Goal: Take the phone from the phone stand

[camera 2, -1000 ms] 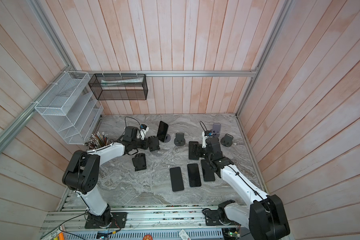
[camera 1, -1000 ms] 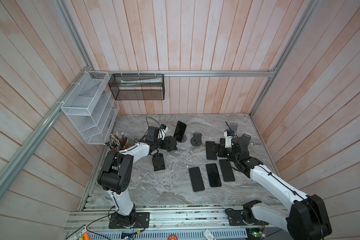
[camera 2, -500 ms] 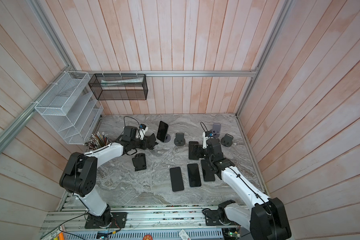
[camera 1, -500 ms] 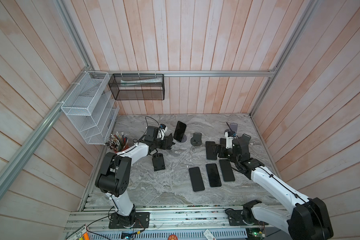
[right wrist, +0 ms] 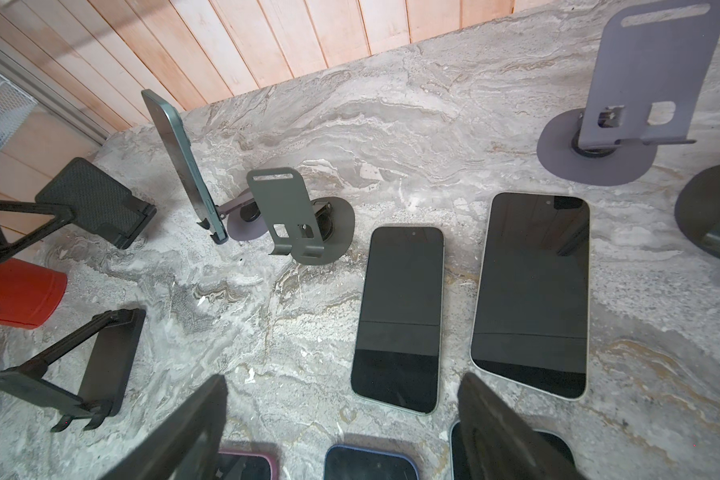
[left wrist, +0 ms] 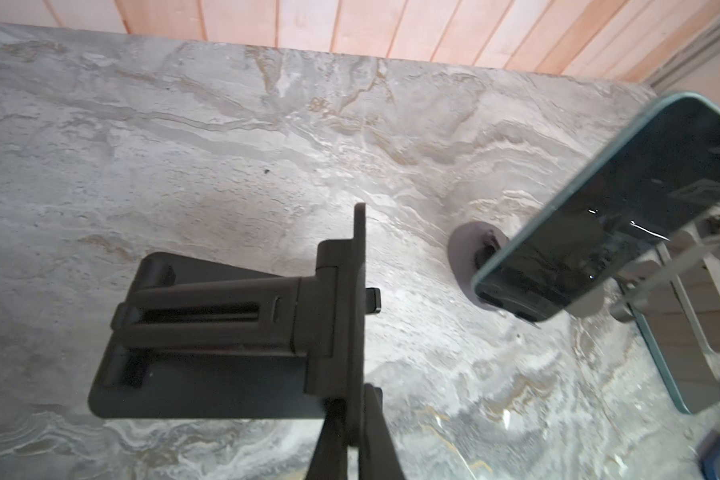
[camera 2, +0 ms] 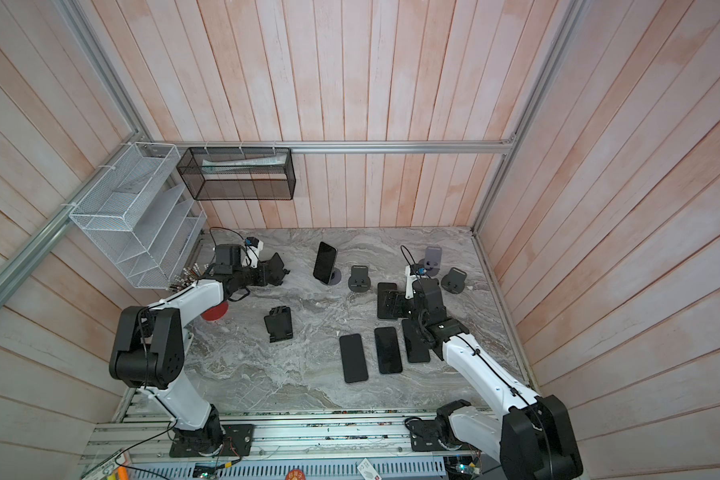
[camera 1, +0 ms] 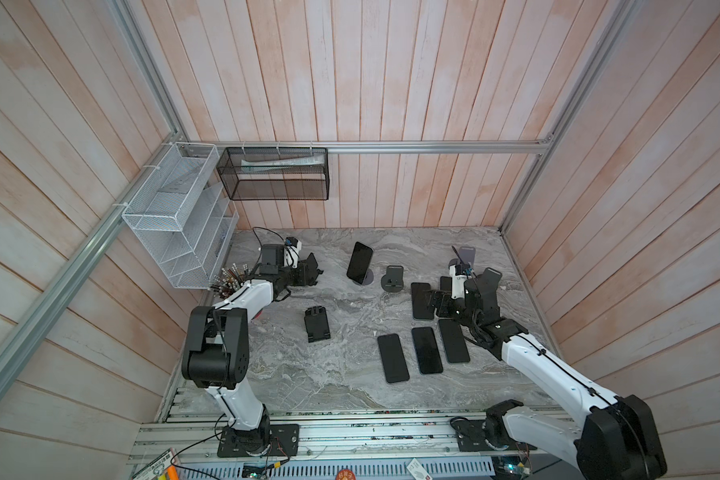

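Observation:
A dark phone [camera 1: 359, 262] [camera 2: 324, 262] leans upright on a stand with a round grey base [camera 1: 368, 277] at the back middle of the marble table; the left wrist view shows the phone [left wrist: 641, 199] and the base [left wrist: 464, 253]. My left gripper [camera 1: 312, 271] [left wrist: 356, 411] is left of it, shut on the back plate of a separate black folding stand [left wrist: 225, 332]. My right gripper [camera 1: 435, 302] [right wrist: 341, 432] hangs open over flat phones at the right, holding nothing. The right wrist view shows the standing phone [right wrist: 184, 166] edge-on.
Several phones [camera 1: 426, 350] lie flat at the front right. Empty stands: grey [camera 1: 393, 277], dark [camera 1: 490, 277], purple [camera 1: 467, 252], and a black folding one [camera 1: 317, 324]. A red cup [camera 2: 215, 312] of pens stands at left. Wire racks [camera 1: 175, 216] hang on the wall.
My left gripper has closed on the black folding stand and drawn back to the left, away from the standing phone. The right arm has hardly moved.

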### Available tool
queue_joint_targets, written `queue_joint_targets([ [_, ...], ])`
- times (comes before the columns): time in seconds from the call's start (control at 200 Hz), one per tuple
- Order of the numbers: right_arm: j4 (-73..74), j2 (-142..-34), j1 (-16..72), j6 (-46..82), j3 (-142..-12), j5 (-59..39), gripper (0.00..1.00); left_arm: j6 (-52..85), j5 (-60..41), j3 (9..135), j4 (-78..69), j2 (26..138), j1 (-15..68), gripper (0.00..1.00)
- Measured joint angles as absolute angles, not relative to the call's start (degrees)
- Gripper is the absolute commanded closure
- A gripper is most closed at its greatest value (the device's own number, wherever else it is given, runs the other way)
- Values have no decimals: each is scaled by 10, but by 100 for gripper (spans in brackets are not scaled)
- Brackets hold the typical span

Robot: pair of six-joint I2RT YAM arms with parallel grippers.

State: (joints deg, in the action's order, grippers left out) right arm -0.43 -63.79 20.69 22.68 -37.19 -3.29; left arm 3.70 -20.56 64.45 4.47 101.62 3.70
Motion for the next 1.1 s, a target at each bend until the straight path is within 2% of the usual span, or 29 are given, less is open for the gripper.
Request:
queue_joint_targets([
  [0.2, -6, -628, 207, 227, -372, -33, 13, 63, -215, 651, 28, 1057, 36, 98],
  [0.43, -12, -628, 207, 230, -372, -36, 13, 88, -221, 655, 36, 1057, 36, 47],
  [0.545, -11, -628, 207, 235, -372, -44, 13, 98, -220, 672, 57, 1057, 35, 31],
  [0.64, -12, -628, 207, 240, -372, -51, 13, 104, -216, 689, 74, 1053, 35, 13],
  [0.74, -11, -630, 210, 244, -375, -58, 14, 111, -208, 692, 91, 1026, 36, 12],
  [0.86, -10, -635, 225, 251, -381, -61, 15, 126, -195, 692, 113, 959, 39, 18],
  [0.97, -10, -641, 234, 255, -384, -61, 16, 139, -158, 693, 133, 884, 64, 19],
  [1.1, -7, -641, 236, 254, -384, -54, 29, 163, -129, 662, 112, 800, 146, 20],
])
